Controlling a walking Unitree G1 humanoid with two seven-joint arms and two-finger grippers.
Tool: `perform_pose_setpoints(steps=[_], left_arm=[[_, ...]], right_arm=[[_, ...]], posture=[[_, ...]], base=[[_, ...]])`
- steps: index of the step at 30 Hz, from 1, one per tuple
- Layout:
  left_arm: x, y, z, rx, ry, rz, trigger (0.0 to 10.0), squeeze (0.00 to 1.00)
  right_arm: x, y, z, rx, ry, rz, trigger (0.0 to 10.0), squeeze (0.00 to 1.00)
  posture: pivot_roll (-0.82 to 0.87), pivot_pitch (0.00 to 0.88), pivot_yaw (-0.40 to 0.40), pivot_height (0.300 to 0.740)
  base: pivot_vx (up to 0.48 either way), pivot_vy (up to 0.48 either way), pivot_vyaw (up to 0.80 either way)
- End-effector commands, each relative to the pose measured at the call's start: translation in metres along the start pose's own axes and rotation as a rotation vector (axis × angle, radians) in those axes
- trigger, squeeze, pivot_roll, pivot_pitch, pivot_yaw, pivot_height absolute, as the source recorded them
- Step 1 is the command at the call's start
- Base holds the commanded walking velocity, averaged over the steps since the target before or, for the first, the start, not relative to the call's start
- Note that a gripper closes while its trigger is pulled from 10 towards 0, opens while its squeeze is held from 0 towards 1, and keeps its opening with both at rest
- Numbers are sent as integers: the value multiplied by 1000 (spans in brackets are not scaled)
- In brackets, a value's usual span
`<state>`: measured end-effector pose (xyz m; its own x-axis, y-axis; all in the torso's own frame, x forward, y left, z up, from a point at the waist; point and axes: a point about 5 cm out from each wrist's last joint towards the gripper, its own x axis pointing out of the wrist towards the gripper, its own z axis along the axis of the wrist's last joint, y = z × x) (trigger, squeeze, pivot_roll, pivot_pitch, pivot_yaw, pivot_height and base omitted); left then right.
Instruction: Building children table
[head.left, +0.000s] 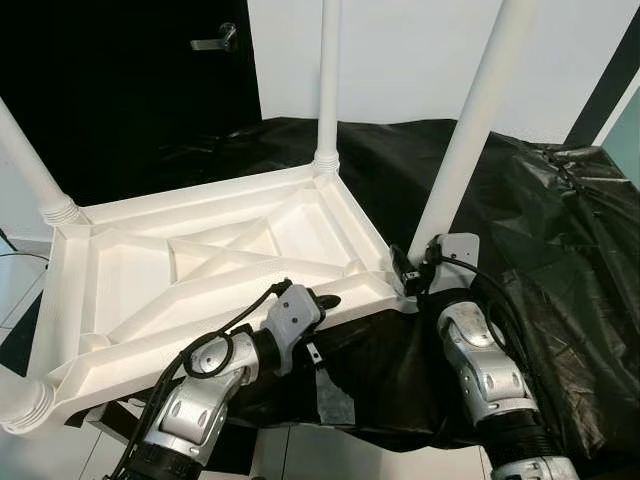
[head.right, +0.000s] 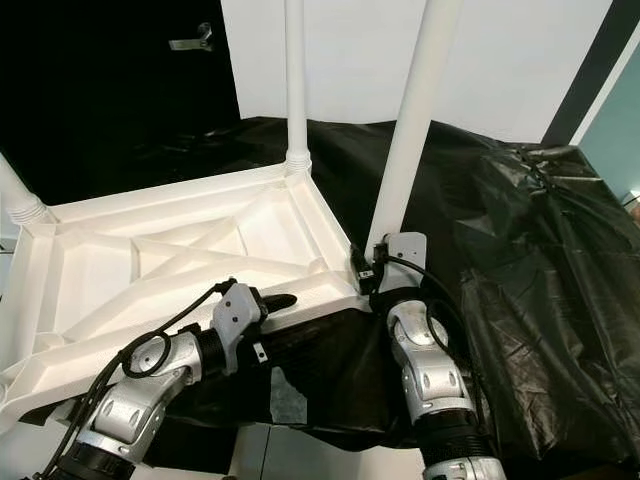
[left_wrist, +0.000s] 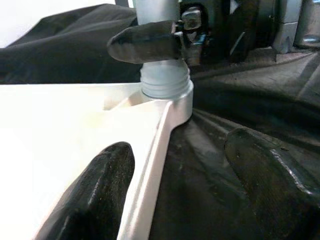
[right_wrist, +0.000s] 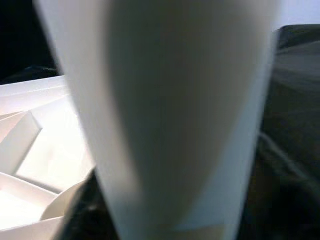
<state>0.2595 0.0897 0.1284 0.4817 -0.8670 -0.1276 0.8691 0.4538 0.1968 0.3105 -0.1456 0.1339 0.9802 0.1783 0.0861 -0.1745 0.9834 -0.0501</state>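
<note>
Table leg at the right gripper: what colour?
White, like the tabletop; the table leg shows best in the left eye view.

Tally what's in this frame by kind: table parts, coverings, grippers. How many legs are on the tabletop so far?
White table legs standing in corner sockets: 4 (far, right-near, left, near-left corner)
White upturned tabletop: 1
Black plastic sheet: 1
Robot grippers: 2 (left gripper, right gripper)
Total: 8
</note>
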Motion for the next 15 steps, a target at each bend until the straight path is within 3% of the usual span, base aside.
perform_pose_setpoints(steps=[1, 3, 4, 8, 10, 12, 13, 14, 15], left_arm=[[0, 4, 0, 2, 12, 114, 10000, 0], [0, 4, 0, 1, 11, 111, 10000, 0], [0, 3, 0, -1, 2, 100, 10000, 0], [1, 2, 1, -2, 1, 98, 10000, 0], [2, 4, 1, 0, 2, 92, 10000, 0], [2, 4, 1, 0, 2, 92, 10000, 0], [2, 4, 1, 0, 2, 90, 10000, 0], [2, 4, 1, 0, 2, 90, 10000, 0], [1, 5, 1, 2, 4, 91, 10000, 0]], right_arm=[[-4, -8, 2, -4, -13, 21, 10000, 1000], [-6, -11, 3, -13, -18, 49, 10000, 1000], [-10, -16, 6, -42, -18, 156, 10000, 1000], [-12, -17, 7, -45, -16, 192, 10000, 1000], [-14, -28, 8, -90, 4, 309, 10000, 1000], [-14, -28, 8, -90, 4, 309, 10000, 1000], [-14, -31, 7, -100, 13, 341, 10000, 800], [-14, -31, 7, -100, 13, 341, 10000, 800], [-14, -32, 7, -114, 25, 382, 10000, 0]], posture=[[65, 0, -39, 740], [64, 0, -38, 740], [57, 0, -36, 740], [57, 0, -36, 740], [51, 0, -33, 740], [51, 0, -33, 740], [52, 0, -31, 740], [52, 0, -31, 740], [55, 0, -32, 740]], base=[[0, 0, 0], [0, 0, 0], [0, 0, 0], [0, 0, 0], [0, 0, 0], [0, 0, 0], [0, 0, 0], [0, 0, 0], [0, 0, 0]])
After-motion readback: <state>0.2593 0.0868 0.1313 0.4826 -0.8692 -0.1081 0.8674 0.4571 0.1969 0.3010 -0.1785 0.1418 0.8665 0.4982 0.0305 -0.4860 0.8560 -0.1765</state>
